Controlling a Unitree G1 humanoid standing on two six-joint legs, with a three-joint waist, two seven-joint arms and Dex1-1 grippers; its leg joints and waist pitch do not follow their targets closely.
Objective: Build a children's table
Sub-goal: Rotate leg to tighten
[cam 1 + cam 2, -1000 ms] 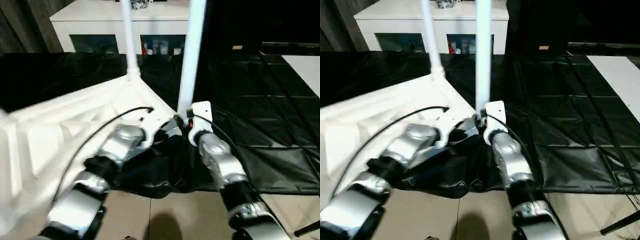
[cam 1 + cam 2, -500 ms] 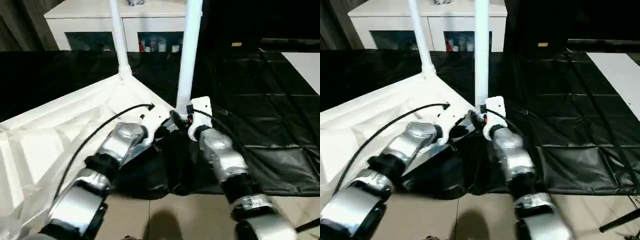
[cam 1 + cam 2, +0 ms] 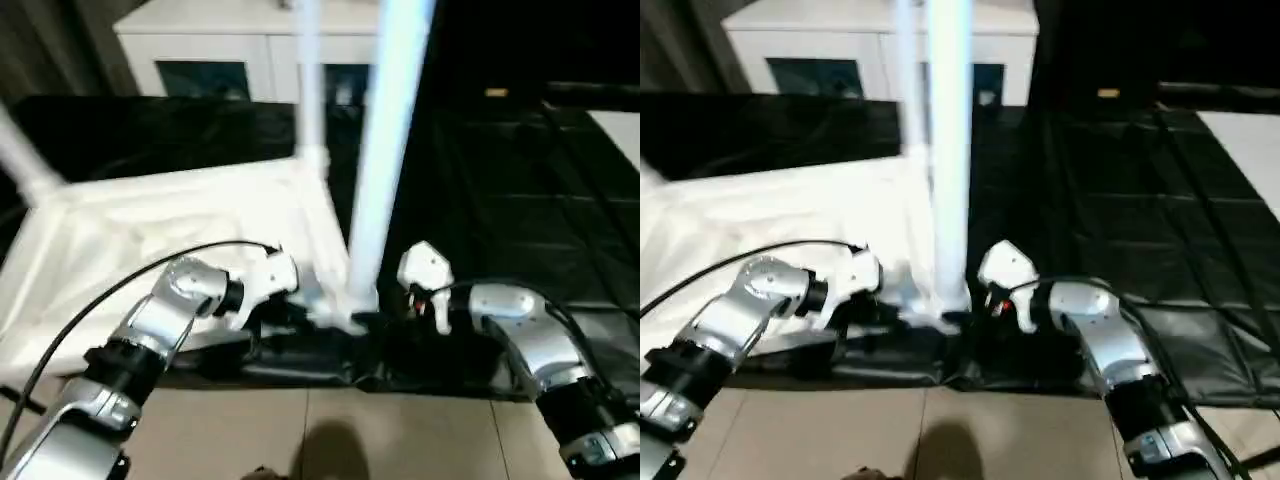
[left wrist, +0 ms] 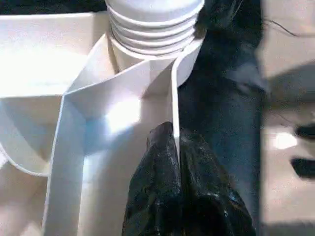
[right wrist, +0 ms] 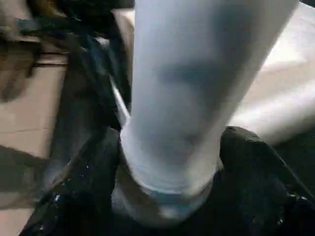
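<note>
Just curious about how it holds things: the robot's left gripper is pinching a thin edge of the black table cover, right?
Not the cover. The left wrist view shows the left gripper pinching a thin white wall of the table top, by the corner socket where a leg is threaded in.

— Where was the left arm (image 3: 130,350)?
— It came in from seven o'clock, forearm angled up toward one, wrist bent to three. Its gripper (image 4: 175,147) had both black fingers pressed together, pinching a thin white wall.
— And the right arm (image 3: 545,360)?
— It entered from five o'clock, elbow bent, wrist turned toward nine. The right gripper (image 5: 172,162) had its fingers (image 5: 251,162) spread on either side of a white cylinder.
</note>
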